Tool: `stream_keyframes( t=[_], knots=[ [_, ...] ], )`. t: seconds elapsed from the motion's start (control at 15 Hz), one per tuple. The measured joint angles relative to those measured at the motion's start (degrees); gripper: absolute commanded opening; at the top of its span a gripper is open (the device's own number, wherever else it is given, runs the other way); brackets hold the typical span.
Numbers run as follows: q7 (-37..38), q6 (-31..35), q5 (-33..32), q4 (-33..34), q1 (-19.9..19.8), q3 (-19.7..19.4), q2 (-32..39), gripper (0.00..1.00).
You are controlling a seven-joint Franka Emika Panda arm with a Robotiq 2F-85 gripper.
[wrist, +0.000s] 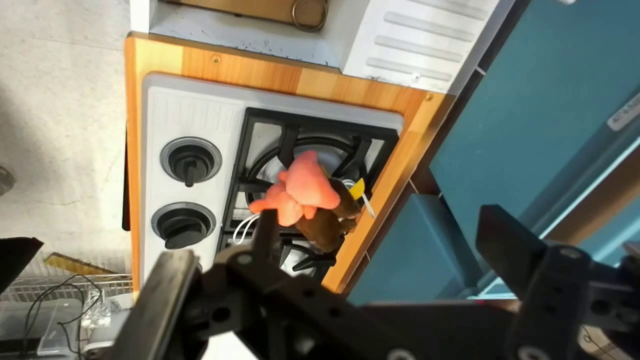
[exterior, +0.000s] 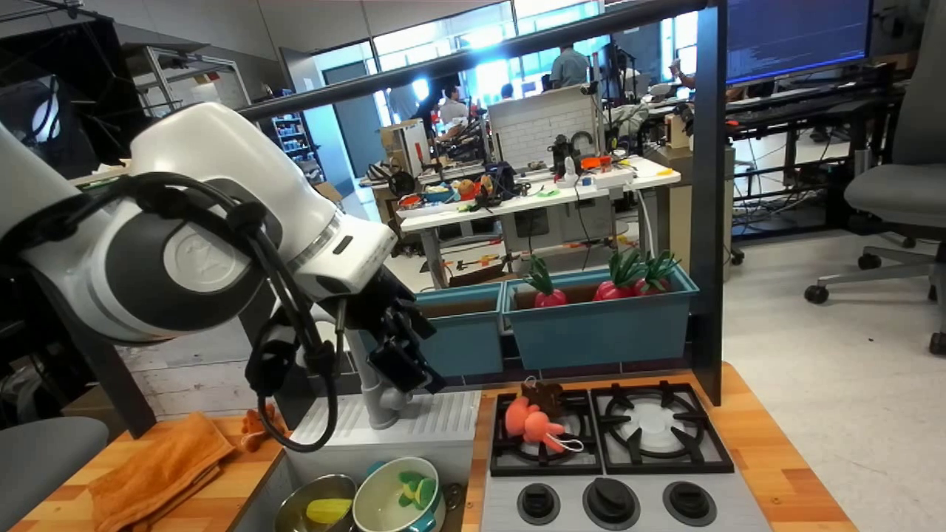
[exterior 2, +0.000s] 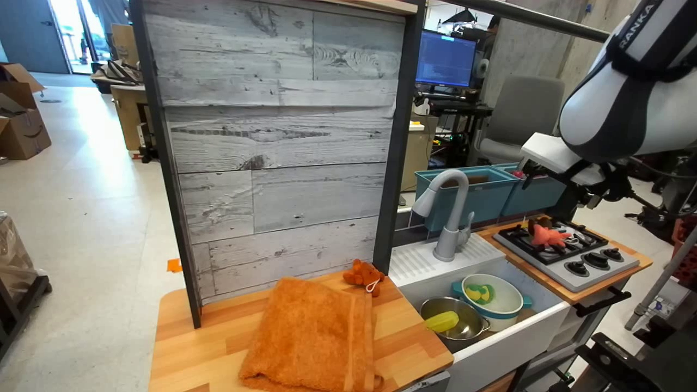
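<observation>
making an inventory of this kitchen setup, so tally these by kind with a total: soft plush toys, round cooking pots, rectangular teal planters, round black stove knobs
Soft plush toys: 3 (coral-pink plush, brown plush, orange plush)
Round cooking pots: 2 (shiny metal pot, white pot with teal handles)
Rectangular teal planters: 2
Round black stove knobs: 3
Total: 10

Orange towel [exterior 2: 316, 332]; gray faucet [exterior 2: 455, 220]

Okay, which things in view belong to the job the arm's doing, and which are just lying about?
Likely part of the job, near the open pincer:
pink plush toy
brown plush toy
stove beneath them

Apparently just lying about:
orange towel
orange plush toy
metal pot
white pot with teal handles
planter with red vegetables
</observation>
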Motion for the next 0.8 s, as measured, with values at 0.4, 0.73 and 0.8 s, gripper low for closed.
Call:
stream_keyframes(
  t=[0.4, 0.73, 0.8],
  knots=[
    [-7.17, -4.24, -4.21, 0.67, -2.76, 3.29, 0.46, 1.0],
    [-19.22, -13.88, -4.97, 6.02, -14.47, 16.22, -1.6, 1.0],
    [-21.35, -17.5, -4.88, 8.06, -16.89, 18.64, -1.55, 1.0]
  ],
)
